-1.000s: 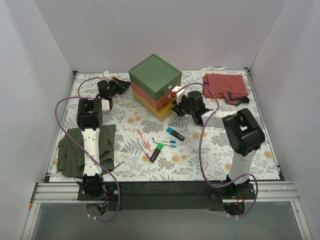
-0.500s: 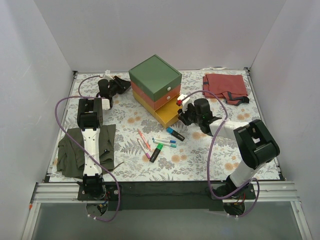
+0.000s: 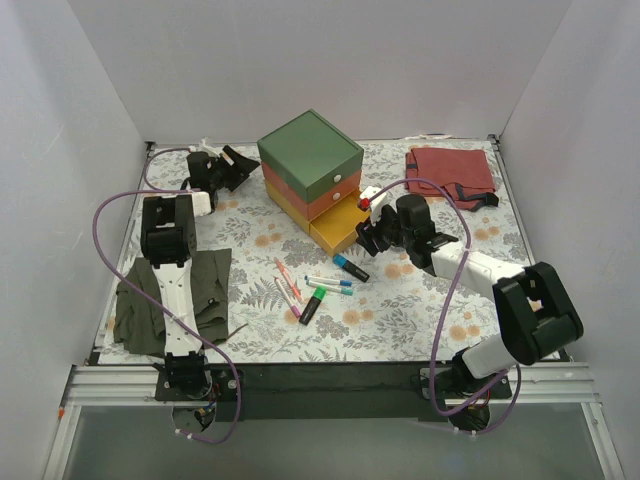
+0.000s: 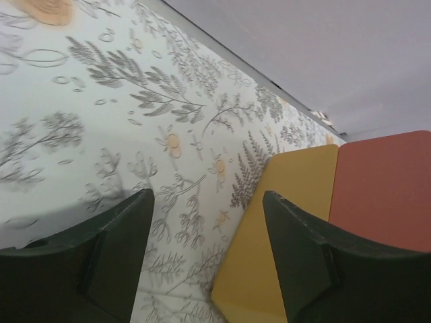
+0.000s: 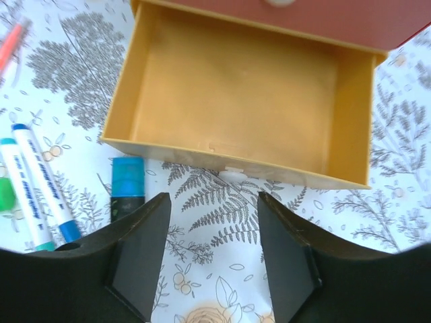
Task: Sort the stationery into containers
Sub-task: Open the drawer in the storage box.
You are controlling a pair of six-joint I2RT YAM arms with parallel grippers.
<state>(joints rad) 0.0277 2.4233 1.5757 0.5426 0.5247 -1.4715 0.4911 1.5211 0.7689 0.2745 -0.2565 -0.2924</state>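
The containers stand as one stack: green drawer (image 3: 310, 150) on top, red drawer (image 3: 325, 197) in the middle, yellow drawer (image 3: 338, 230) at the bottom. The yellow drawer (image 5: 236, 87) is pulled out and empty. Just in front of its white knob (image 5: 231, 172), my right gripper (image 5: 213, 202) is open and apart from it. My left gripper (image 4: 209, 198) is open by the stack's left side, holding nothing. The stationery lies on the mat: a blue-capped highlighter (image 5: 126, 188), white pens (image 5: 44, 182), a red pen (image 3: 287, 272), a green-capped highlighter (image 3: 312, 305).
An olive cloth (image 3: 165, 300) lies under the left arm at the near left. A red cloth (image 3: 450, 172) sits at the far right corner. Purple cables (image 3: 110, 215) loop beside both arms. White walls close in the mat on three sides.
The right gripper drew the yellow drawer out by its knob, then let go and opened. The left gripper opened beside the stack's left side.
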